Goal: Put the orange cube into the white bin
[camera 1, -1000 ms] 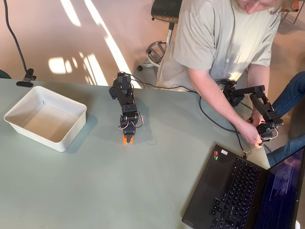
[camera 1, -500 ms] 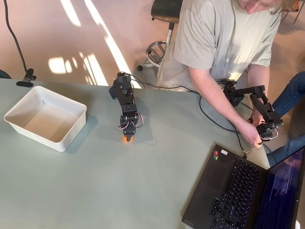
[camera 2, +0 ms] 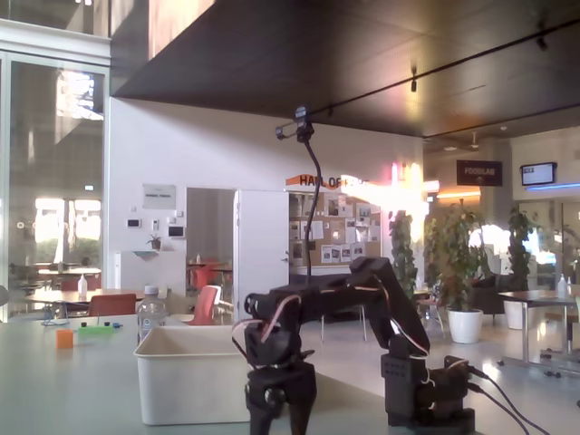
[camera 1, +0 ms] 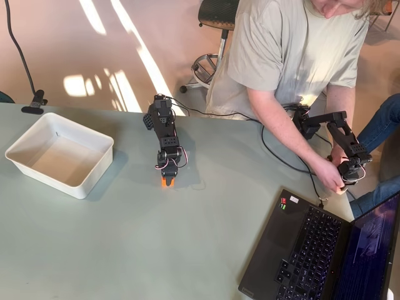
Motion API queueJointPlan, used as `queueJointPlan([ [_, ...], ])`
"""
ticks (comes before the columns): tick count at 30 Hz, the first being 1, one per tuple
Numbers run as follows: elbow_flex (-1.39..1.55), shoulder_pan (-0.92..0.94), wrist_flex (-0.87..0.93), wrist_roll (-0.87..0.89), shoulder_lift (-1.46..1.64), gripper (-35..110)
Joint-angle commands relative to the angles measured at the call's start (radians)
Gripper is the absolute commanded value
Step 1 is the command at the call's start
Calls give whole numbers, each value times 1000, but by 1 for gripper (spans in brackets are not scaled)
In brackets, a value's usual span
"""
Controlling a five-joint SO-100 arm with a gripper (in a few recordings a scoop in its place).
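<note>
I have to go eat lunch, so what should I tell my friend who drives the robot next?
Pincer: lowered to the table in the middle, tip right at the orange cube. I cannot tell whether it is open or shut on it.
Orange cube: on the table at the pincer tip, not lifted.
White bin: to the left in the overhead view, nothing in it.
Done: reaching the cube.
Left: make sure it is gripped, lift it, carry it left, drop it in the bin.

Your work surface is a pale grey-green table [camera 1: 125, 250]. On it you have the white bin [camera 1: 59, 153] near the left edge in the overhead view, the arm's base [camera 1: 160, 115] at the far edge, the orange cube [camera 1: 166, 182] beneath the gripper [camera 1: 167, 181], and a dark laptop [camera 1: 312, 250] at the lower right corner.
</note>
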Motion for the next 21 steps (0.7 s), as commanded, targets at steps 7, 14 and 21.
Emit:
queueJointPlan([
  [7, -124, 12, -3, 6, 29, 27],
  [14, -275, 117, 14, 6, 55, 27],
  [21, -304, 264, 12, -2, 227, 27],
])
